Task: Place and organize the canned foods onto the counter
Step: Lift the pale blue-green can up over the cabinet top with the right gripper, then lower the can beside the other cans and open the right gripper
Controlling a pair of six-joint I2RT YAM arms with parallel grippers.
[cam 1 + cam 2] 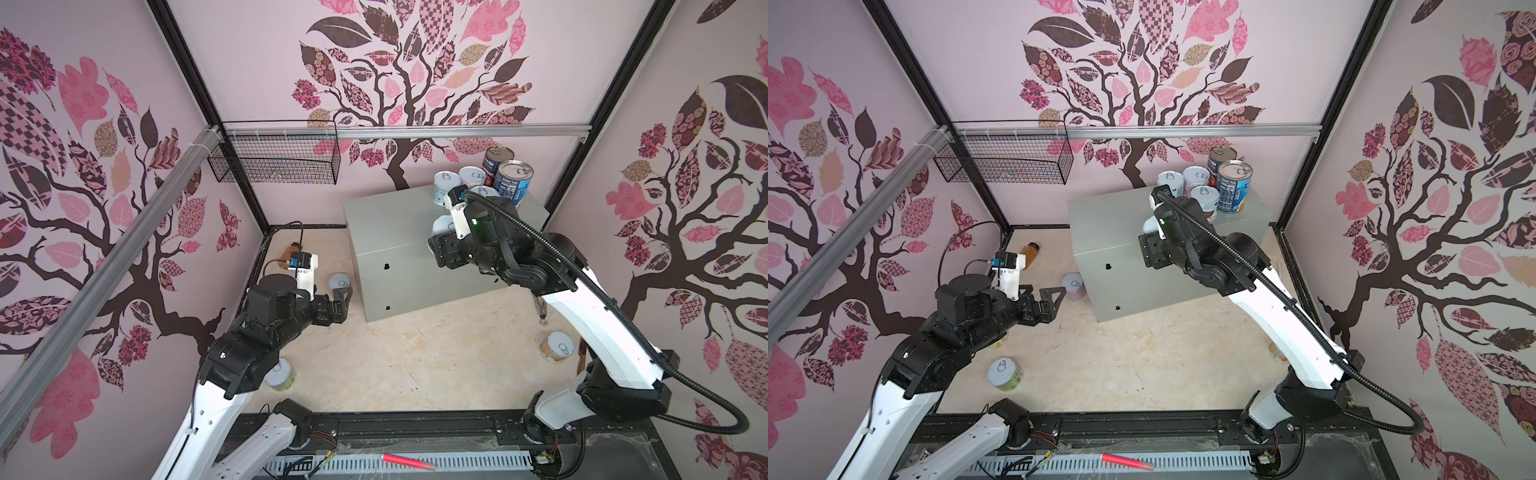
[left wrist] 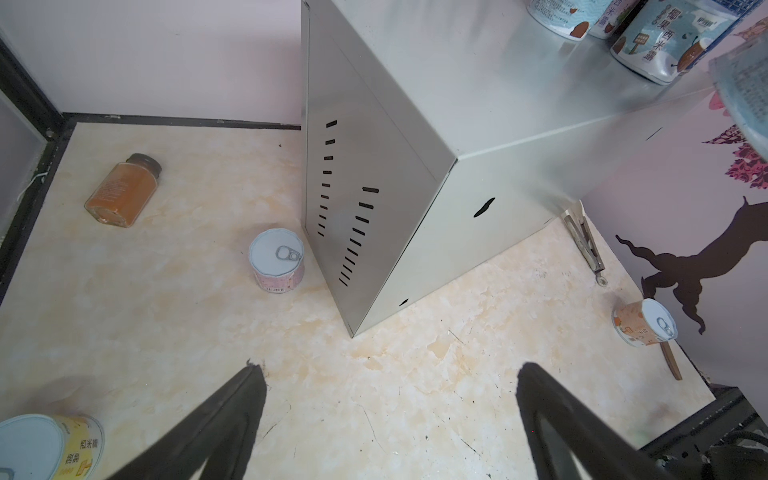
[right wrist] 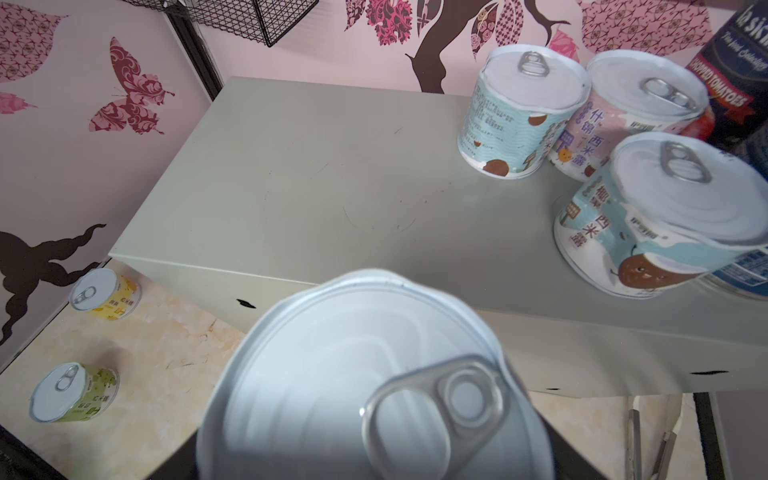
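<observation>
The right pincer (image 1: 436, 243) is clamped on a short white-lidded can (image 1: 439, 224). It holds the can upright over the middle of the grey metal desk (image 1: 395, 224), toward the desk's 6 o'clock edge. Whether the can's base touches the top I cannot tell. In the right wrist view its pull-tab lid fills the foreground.

Five cans stand upright in a tight cluster at the desk's 1 o'clock corner. They are a teal-label can (image 1: 446, 187), a pink-label can (image 1: 471, 176) and a second teal-label can (image 1: 1205, 199) in front of those two. With them are the taller blue-label can (image 1: 513, 183) and, at its 12 o'clock, the tomato-label can (image 1: 494, 160).

The left pincer (image 2: 390, 374) hangs above the marbled floor (image 1: 395, 365) at the desk's 8 o'clock. Its jaws are spread wide with nothing between them. A pale-pink can (image 2: 276, 262) stands upright just beside the desk's 9 o'clock end.

A green-label can (image 1: 1005, 374) stands at the floor's 7 o'clock. A yellow-label can (image 3: 106, 293) is near it, mostly hidden under the left arm in both top views. An orange-label can (image 1: 557, 347) sits at the floor's 4 o'clock beside the right arm. An amber bottle (image 2: 122, 191) lies on its side at 10 o'clock.
</observation>
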